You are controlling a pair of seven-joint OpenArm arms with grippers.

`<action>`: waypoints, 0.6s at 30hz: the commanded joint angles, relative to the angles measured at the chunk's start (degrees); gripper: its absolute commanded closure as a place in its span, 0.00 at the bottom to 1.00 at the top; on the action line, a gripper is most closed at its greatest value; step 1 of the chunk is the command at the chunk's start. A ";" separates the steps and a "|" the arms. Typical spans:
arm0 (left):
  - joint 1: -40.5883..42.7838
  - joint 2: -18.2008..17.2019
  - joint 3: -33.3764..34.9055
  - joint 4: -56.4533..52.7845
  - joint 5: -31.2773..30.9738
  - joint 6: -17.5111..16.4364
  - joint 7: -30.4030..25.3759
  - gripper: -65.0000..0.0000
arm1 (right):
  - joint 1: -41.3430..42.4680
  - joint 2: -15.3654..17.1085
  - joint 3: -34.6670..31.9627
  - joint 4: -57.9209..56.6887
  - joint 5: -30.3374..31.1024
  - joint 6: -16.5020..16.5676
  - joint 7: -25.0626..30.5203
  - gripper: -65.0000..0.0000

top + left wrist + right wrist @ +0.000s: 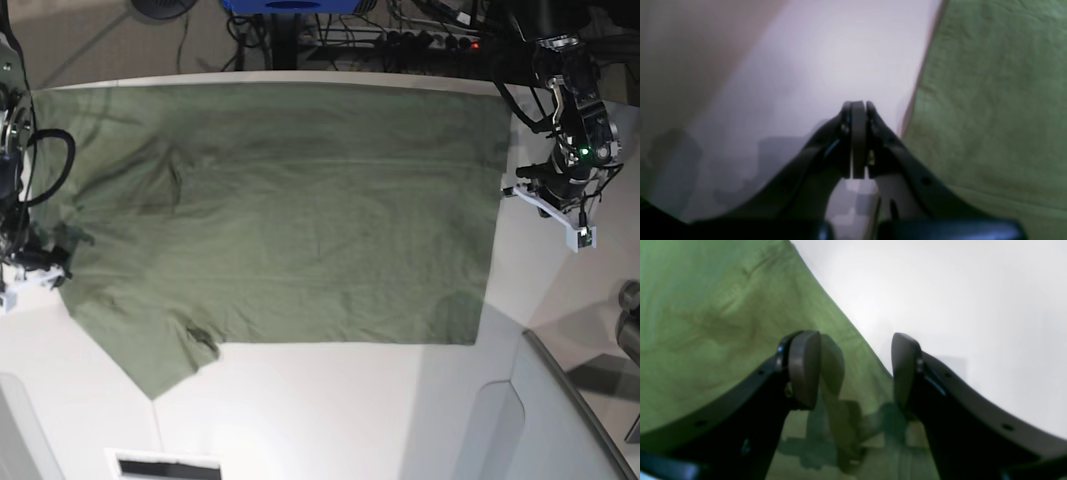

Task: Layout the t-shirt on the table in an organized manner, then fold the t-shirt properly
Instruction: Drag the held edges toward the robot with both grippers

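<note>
The olive-green t-shirt (300, 210) lies spread sideways over the white table (350, 400), its hem toward the right and one sleeve (150, 350) pointing to the near left. My left gripper (858, 106) is shut on nothing and hovers over bare table (826, 66), just right of the t-shirt's edge (990, 100). In the base view its arm (570, 160) stands off the hem side. My right gripper (855, 340) is open above the t-shirt's border (723, 323), with cloth under one finger (805, 366) and table (957, 306) beside the other.
A grey-white angled panel (560, 420) rises at the near right corner. Cables and a power strip (420, 35) run behind the far edge. The right arm (15, 200) stands at the table's left edge. A dark slot (165, 465) sits at the near edge.
</note>
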 commanded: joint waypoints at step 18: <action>-21.70 -3.21 0.54 -24.43 -0.27 0.27 -1.04 1.00 | 1.24 1.28 -0.15 0.43 -0.03 -0.34 -0.34 1.00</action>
